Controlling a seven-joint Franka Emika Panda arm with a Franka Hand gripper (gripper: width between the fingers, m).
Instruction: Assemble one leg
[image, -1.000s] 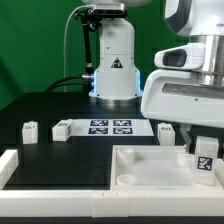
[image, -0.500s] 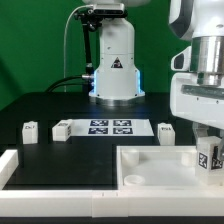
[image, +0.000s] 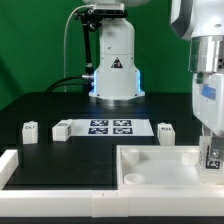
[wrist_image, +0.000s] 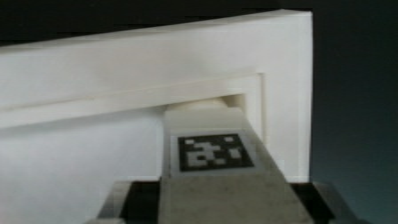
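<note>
My gripper (image: 211, 146) is at the exterior view's far right, shut on one leg (image: 213, 157), a small white block with a black-and-white tag. It holds the leg upright over the right-hand corner of the large white rimmed panel (image: 150, 160). In the wrist view the leg (wrist_image: 215, 150) stands between my dark fingers (wrist_image: 135, 202), its far end close to the panel's inner corner (wrist_image: 228, 98); whether they touch I cannot tell. Three more legs lie on the black table: two on the left (image: 30, 131) (image: 62, 128) and one right of the middle (image: 165, 130).
The marker board (image: 110, 127) lies flat behind the panel. The robot base (image: 113, 60) stands at the back centre. A white block (image: 8, 165) sits at the front left edge. A round hole (image: 130, 179) shows in the panel's near left corner.
My arm has moved only slightly toward the exterior view's right, keeping the leg over the panel's right-hand corner.
</note>
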